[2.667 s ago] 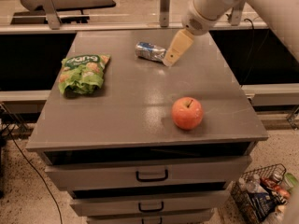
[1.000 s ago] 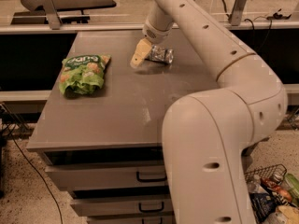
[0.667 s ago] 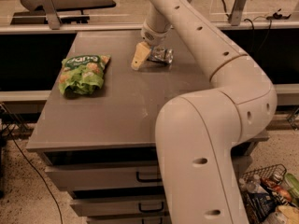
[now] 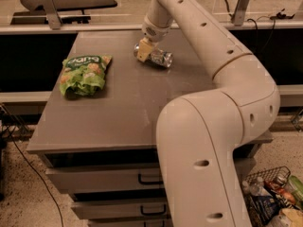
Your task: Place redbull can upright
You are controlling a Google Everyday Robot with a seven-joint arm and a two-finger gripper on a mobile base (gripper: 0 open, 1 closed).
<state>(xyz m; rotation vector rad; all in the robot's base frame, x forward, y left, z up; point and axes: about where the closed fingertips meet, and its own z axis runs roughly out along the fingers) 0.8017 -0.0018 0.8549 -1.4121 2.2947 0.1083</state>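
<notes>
While the arm (image 4: 222,60) sweeps in from the near right and bends back over the table (image 4: 118,112), the gripper (image 4: 143,50) is down at the far edge, right at the left end of the can (image 4: 161,58). Pale tip low against the metal, touching or as good as touching, but whether it is clamped on the can or merely set against it, I cannot tell from this angle. And the can is on its side, no question: silver and blue, lying on the tabletop, its length running from under the gripper out to the right and slightly toward us. Out to the left, well apart, a green bag (image 4: 84,74) lies flat and crumpled near the table's left edge. Grey top between them, bare. Big white elbow of the arm fills the near right, hiding that corner of the table. Below the front edge, drawers (image 4: 104,178) with dark handles. Down in the bottom right corner on the speckled floor, a wire basket (image 4: 266,178) with bottles in it.
</notes>
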